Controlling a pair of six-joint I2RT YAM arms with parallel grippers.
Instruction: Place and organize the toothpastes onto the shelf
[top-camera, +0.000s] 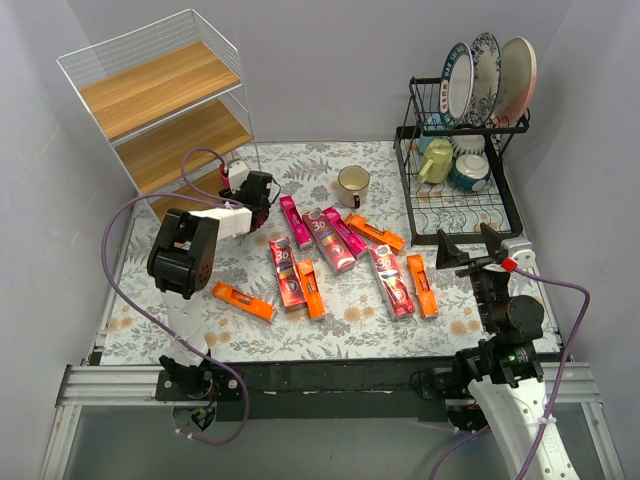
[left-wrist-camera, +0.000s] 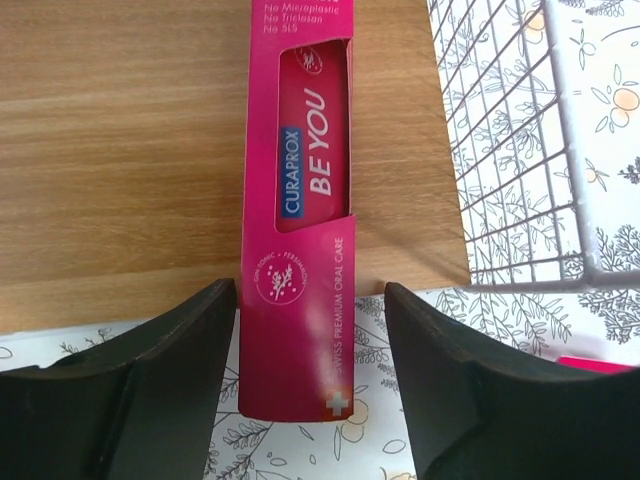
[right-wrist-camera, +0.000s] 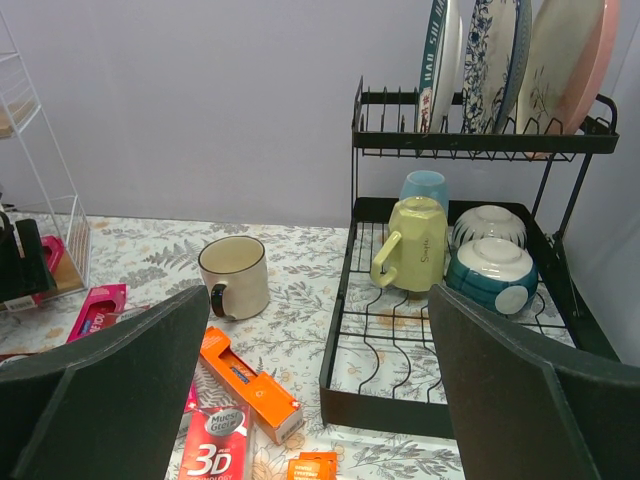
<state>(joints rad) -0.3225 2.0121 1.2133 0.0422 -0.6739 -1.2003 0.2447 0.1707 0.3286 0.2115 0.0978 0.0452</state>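
At the near right of the worktop (top-camera: 350, 335) the right jaws hang released, spread wide with nothing between them. Beyond them most of the toothpastes lie loose on the flowered worktop in a rough band. An orange carton (top-camera: 243, 302) lies at the near left. A dark red "3D" carton (top-camera: 287, 272) lies just beside another orange one (top-camera: 311, 290). At the right, a second dark red one (top-camera: 392, 282) lies next to an orange one (top-camera: 422, 285). Farther back, more pink, red and orange cartons lie close together. A cream mug (top-camera: 352, 183) stands upright behind them.

At the far left the left jaws are released too. A magenta-pink carton (left-wrist-camera: 298, 200) marked "BE YOU" lies lengthwise between the black fingers (left-wrist-camera: 150, 380). Its far part rests on the bottom board (left-wrist-camera: 120, 150) of the shelf (top-camera: 160, 90), and its near end sticks out past the board's edge over the worktop. The right finger stands clear of it.

At the far right the black dish rack (right-wrist-camera: 480, 145) holds plates (top-camera: 487, 70) upright above, with cups and bowls below.
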